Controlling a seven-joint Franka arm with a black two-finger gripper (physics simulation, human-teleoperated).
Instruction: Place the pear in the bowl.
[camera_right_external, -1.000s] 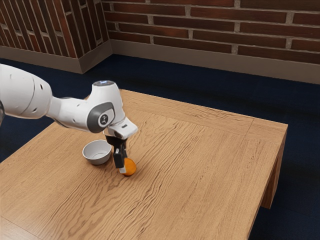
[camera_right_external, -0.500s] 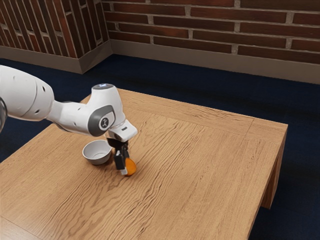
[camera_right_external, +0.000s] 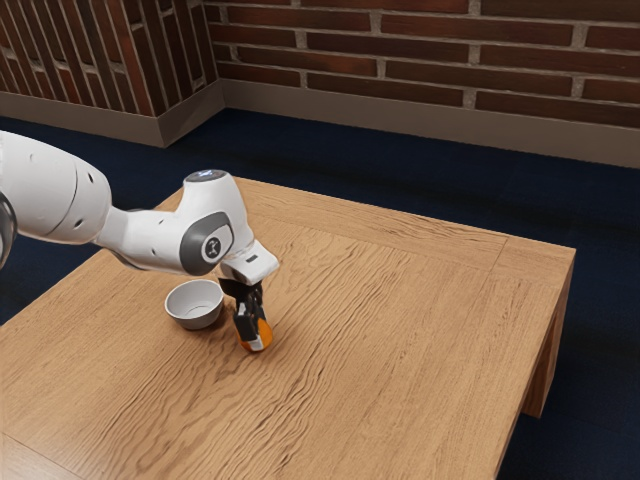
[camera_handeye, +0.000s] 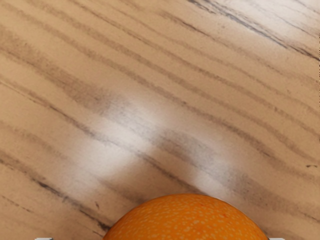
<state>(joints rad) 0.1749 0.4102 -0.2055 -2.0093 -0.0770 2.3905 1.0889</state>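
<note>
In the exterior view my gripper (camera_right_external: 255, 339) is low over the table, its fingers around an orange-coloured round fruit (camera_right_external: 266, 334); the near finger covers part of it. Nothing pear-shaped is seen. The wrist view has the fruit (camera_handeye: 186, 220) at the lower edge, between the tips of my open gripper (camera_handeye: 160, 239). A gap shows between the fruit and one tip, while the other is close beside it. A light grey bowl (camera_right_external: 194, 316) stands upright a short way from the gripper, toward the exterior view's left, with nothing seen inside.
The wooden table (camera_right_external: 400, 340) extends toward the exterior view's right, its far edge running below a brick wall (camera_right_external: 420, 60). Dark blue floor (camera_right_external: 330, 140) lies beyond it.
My hand has lowered slightly and shifted a little toward the exterior view's right, so the near finger now overlaps the fruit more. The bowl has stayed put.
</note>
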